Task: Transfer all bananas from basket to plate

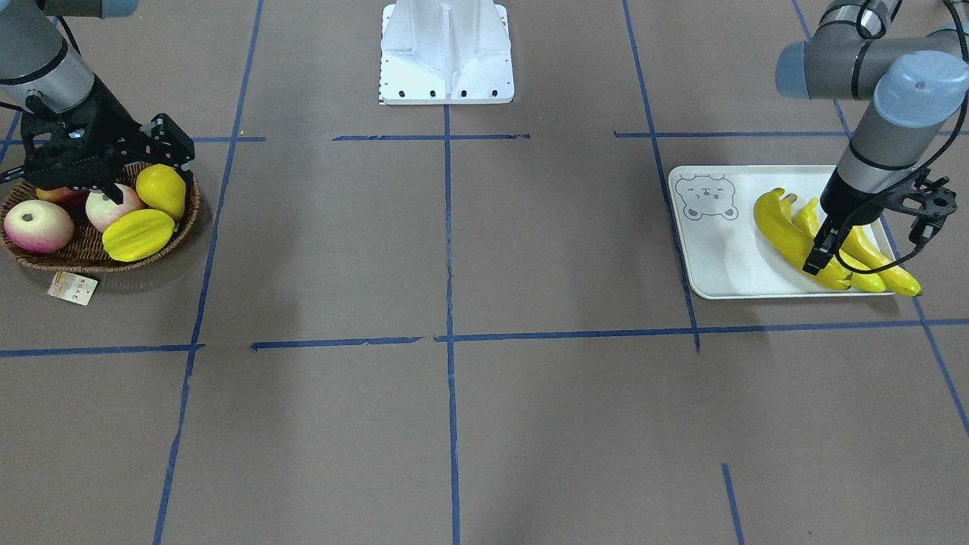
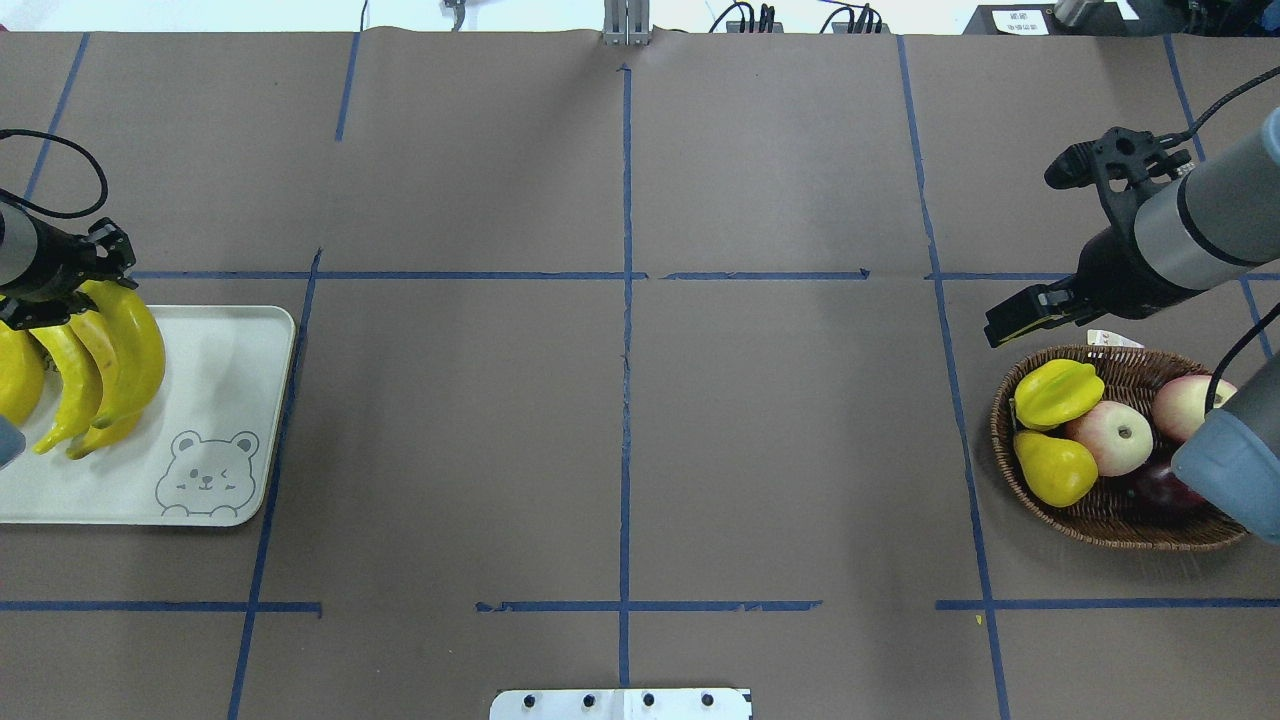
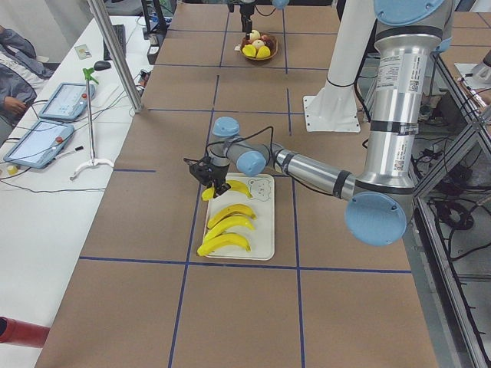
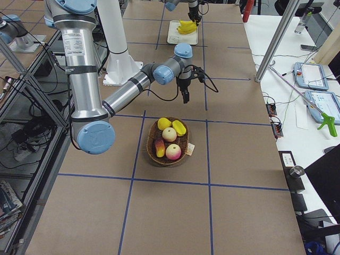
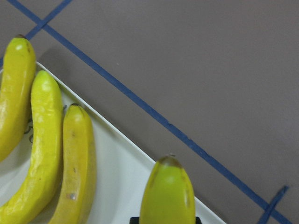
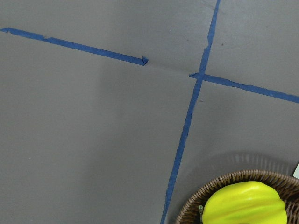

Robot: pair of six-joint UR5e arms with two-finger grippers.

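Four yellow bananas are at the plate (image 2: 230,350), a pale tray with a bear print. Three lie side by side on it (image 2: 70,395) (image 5: 46,154). My left gripper (image 2: 60,295) (image 1: 825,253) is shut on the fourth banana (image 2: 135,350) (image 5: 168,196) (image 1: 783,231), the one nearest the bear print, and holds it low over the plate's far edge. My right gripper (image 2: 1010,322) (image 1: 172,142) looks open and empty, hanging just beyond the basket's (image 2: 1000,440) far rim. No banana shows in the basket.
The wicker basket (image 1: 83,261) holds a yellow pear (image 2: 1055,468), a yellow starfruit (image 2: 1058,392) (image 6: 245,205) and apples (image 2: 1110,437). A paper tag (image 1: 73,288) lies beside it. The white robot base (image 1: 447,53) stands mid-table. Blue tape lines cross the brown tabletop.
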